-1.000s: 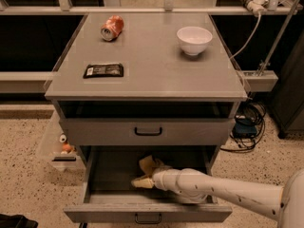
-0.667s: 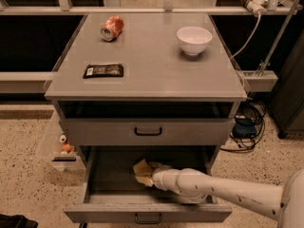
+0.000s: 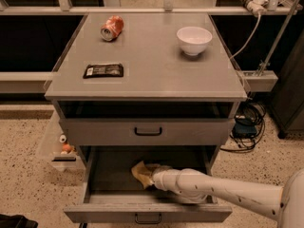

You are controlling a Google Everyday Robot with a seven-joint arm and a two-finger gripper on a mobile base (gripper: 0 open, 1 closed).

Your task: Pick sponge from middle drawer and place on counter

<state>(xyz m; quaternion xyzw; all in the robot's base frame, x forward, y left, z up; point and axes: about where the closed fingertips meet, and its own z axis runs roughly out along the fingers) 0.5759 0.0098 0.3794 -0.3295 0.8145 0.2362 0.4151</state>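
One grey drawer cabinet (image 3: 71,132) fills most of the camera view, seen from above and in front. Its broad flat counter (image 3: 152,75) is the largest surface. Below it sits a dark open slot, then a shut drawer front (image 3: 190,132) with a dark handle. Lowest in view is the middle drawer (image 3: 109,175), pulled out toward the camera with its bare grey floor showing. A white robot arm (image 3: 228,191) reaches in from the lower right, crossing the drawer's right half. On the counter, a white bowl (image 3: 194,39) stands upright at the back right. A black flat packet (image 3: 103,71) lies at the front left, and a crushed orange-red drinks can (image 3: 112,28) lies on its side at the back left, all well apart. Inside the drawer, left of centre, the gripper's pale-yellow fingers sit tilted at the tip of the arm. The gripper (image 3: 153,177) is low in the drawer, with no sponge clearly seen. The gripper is nearly closed and still closing. The step in hand looks like the pick itself, with nothing yet carried to the counter. The next move likely calls for a firm hold, then a lift clear of the drawer's front wall and the shut drawer above, up to a bare part of the counter. The packet shows pale marks, but no writing or brand can be read on it or on the can.
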